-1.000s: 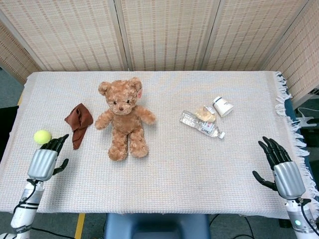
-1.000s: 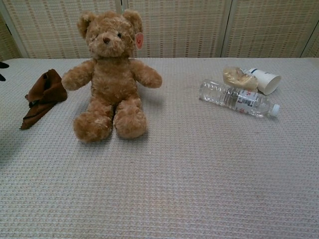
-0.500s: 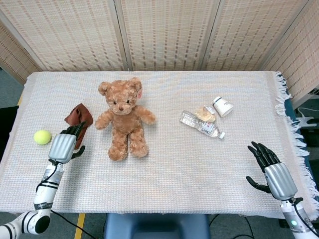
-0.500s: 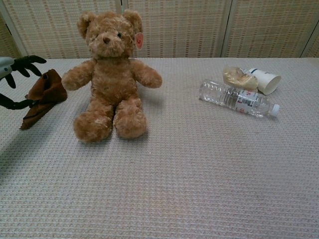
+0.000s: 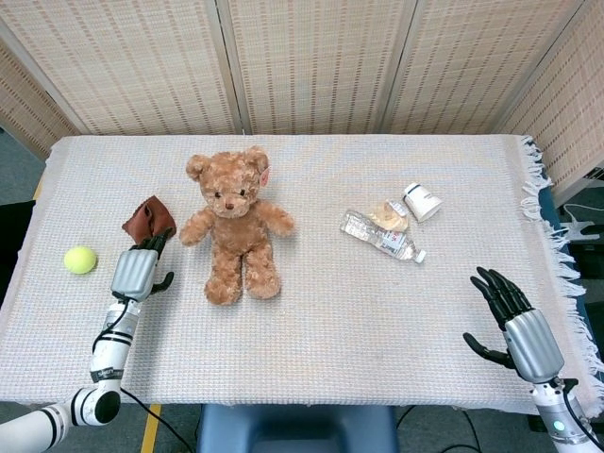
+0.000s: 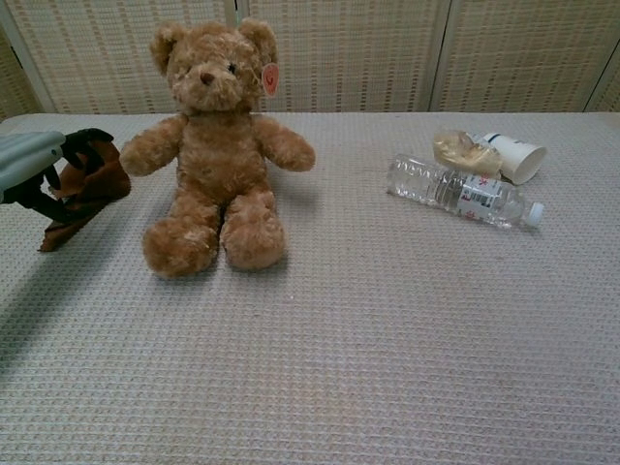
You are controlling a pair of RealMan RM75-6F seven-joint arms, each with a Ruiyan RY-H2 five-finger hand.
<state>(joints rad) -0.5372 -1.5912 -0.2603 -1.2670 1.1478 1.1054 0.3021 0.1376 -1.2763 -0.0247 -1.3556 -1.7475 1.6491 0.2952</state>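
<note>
The left hand (image 5: 135, 271) hangs over the near end of the brown cloth (image 5: 149, 219), fingers apart and holding nothing; its dark fingertips (image 5: 151, 243) overlap the cloth's lower edge in the head view, though contact cannot be told. From the hand the cloth lies at about twelve o'clock, bunched up, its long axis running roughly from twelve to six along the hand's own line. The left hand is far the nearer — the right hand (image 5: 521, 326) sits well apart at the table's far right edge, fingers spread, holding nothing.

The teddy bear (image 5: 236, 222) sits just beside the cloth at its three o'clock; the tennis ball (image 5: 80, 260) lies near the hand at nine o'clock.

The chest view shows the left hand (image 6: 39, 165) from the side, fingers curving over the cloth (image 6: 89, 189) — height the head view hides. It misses the ball and the right hand. The water bottle (image 6: 460, 192) and paper cup (image 6: 513, 157) lie well to the right.
</note>
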